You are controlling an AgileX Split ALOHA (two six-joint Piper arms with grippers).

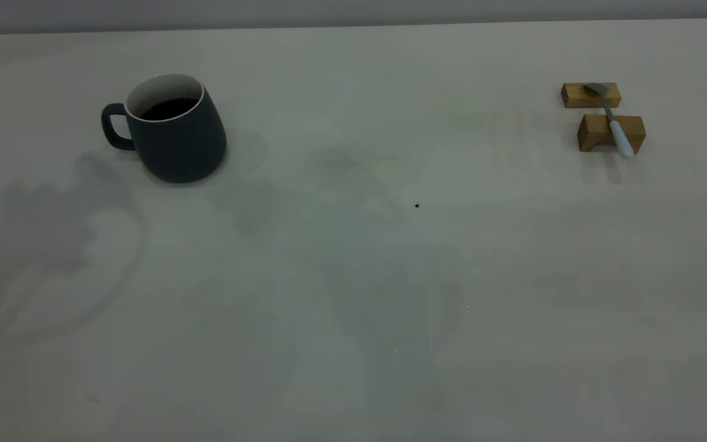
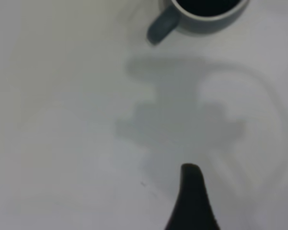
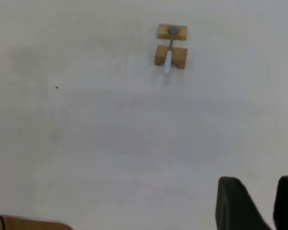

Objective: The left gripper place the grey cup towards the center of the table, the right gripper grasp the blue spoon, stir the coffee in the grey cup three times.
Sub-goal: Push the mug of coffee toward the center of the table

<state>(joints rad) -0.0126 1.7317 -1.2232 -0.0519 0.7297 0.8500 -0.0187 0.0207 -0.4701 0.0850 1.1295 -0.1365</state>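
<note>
We see the dark slate-grey rounded cup (image 1: 172, 132) with its white inside standing upright on the pale grey-white table (image 1: 353, 276), its loop handle turned away from the table's centre and dark glossy coffee (image 1: 169, 108) inside it; in the left wrist view the black left gripper (image 2: 192, 199) shows only one tapered fingertip, so we cannot tell how wide it stands; it holds nothing, and the cup (image 2: 199, 14) lies well ahead of it, apart from it, with the arm's shadow on the table between them. The black right gripper (image 3: 260, 203) shows two dark fingertips with a narrow gap between them, slightly parted and empty; far ahead of it the small spoon (image 3: 169, 52) with a grey metal bowl and pale light-blue handle (image 1: 612, 121) lies across two small wooden blocks (image 1: 602, 116), bowl on the farther block, handle overhanging the nearer one.
</note>
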